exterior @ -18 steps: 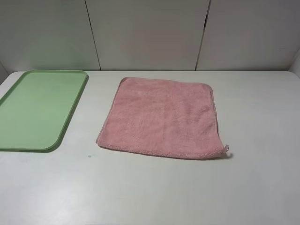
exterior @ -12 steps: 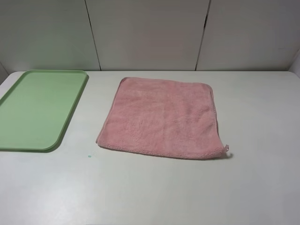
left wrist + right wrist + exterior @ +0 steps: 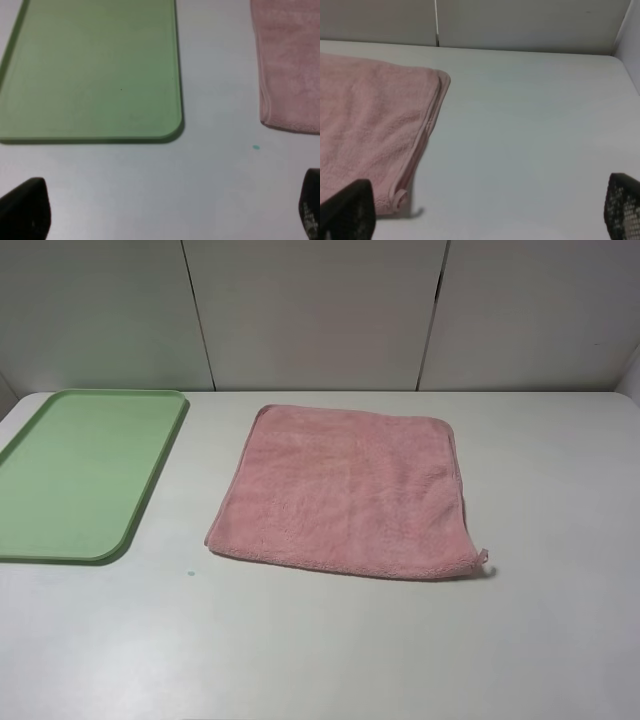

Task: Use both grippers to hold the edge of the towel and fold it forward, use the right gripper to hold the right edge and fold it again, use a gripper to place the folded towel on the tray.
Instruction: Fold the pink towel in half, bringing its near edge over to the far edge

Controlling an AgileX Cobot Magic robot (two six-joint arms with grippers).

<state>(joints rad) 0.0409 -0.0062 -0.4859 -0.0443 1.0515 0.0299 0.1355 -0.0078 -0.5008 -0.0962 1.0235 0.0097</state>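
Note:
The pink towel (image 3: pixel 345 490) lies flat and unfolded in the middle of the white table, its corner loop (image 3: pixel 483 558) at the near right. The light-green tray (image 3: pixel 80 470) lies to its left, nothing on it. Neither arm shows in the exterior high view. In the left wrist view my left gripper (image 3: pixel 165 212) is open, fingertips (image 3: pixel 25 207) wide apart above bare table, near the tray's (image 3: pixel 90 70) corner and the towel's (image 3: pixel 290 65) near-left corner. In the right wrist view my right gripper (image 3: pixel 485 212) is open, beside the towel's (image 3: pixel 370 125) hemmed right edge (image 3: pixel 427 127).
A small teal speck (image 3: pixel 190 573) lies on the table (image 3: pixel 330 640) in front of the towel's left corner. A panelled wall (image 3: pixel 320 310) stands behind the table's far edge.

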